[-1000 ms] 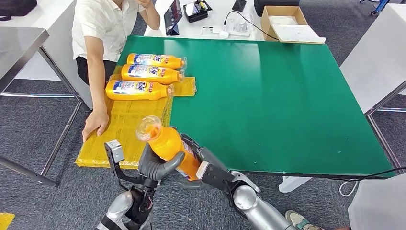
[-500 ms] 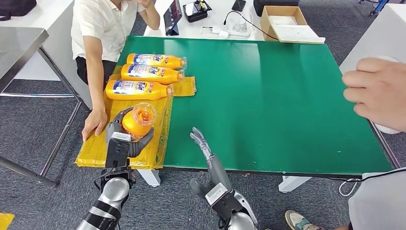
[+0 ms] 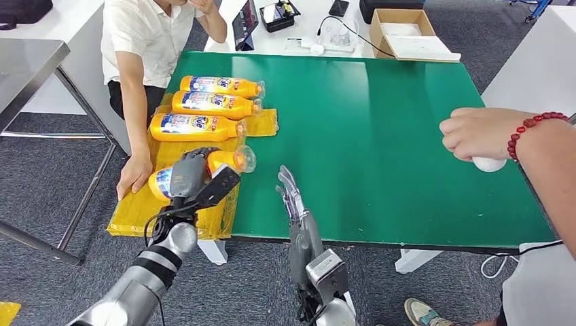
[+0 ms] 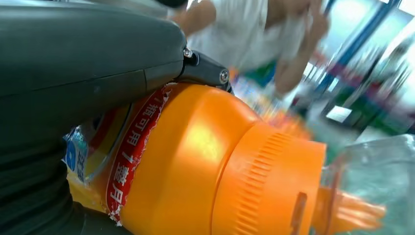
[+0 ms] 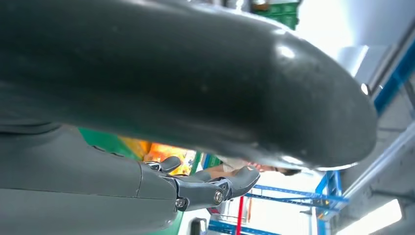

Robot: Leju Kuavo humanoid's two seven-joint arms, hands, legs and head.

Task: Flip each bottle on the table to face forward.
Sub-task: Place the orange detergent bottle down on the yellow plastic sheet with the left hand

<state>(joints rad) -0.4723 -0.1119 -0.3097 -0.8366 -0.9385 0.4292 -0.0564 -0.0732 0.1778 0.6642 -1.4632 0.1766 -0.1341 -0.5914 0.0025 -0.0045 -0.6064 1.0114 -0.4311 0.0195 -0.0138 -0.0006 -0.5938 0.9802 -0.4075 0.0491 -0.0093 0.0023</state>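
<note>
My left hand (image 3: 189, 174) grips an orange bottle (image 3: 227, 161) that lies on its side over the yellow mat (image 3: 170, 204), clear cap toward the table's middle. Up close, the held bottle (image 4: 195, 161) shows a red and blue label under my left hand (image 4: 73, 63). Three more orange bottles (image 3: 195, 127) (image 3: 214, 104) (image 3: 221, 85) lie in a row at the far end of the mat, labels up, caps to the right. My right hand (image 3: 291, 193) is held flat and open over the green table's near edge, holding nothing; in its wrist view my right hand (image 5: 195, 188) has straight fingers.
A person in a white shirt sits at the left, one hand (image 3: 134, 173) resting on the mat beside my left hand. Another person's hand (image 3: 479, 132) with a red bead bracelet reaches over the green table (image 3: 380, 136) from the right. A cardboard box (image 3: 404, 30) stands beyond the far edge.
My left hand has turned the bottle from upright to lying on its side over the mat. My right hand stayed open and rose. The person's hand at the right moved further in.
</note>
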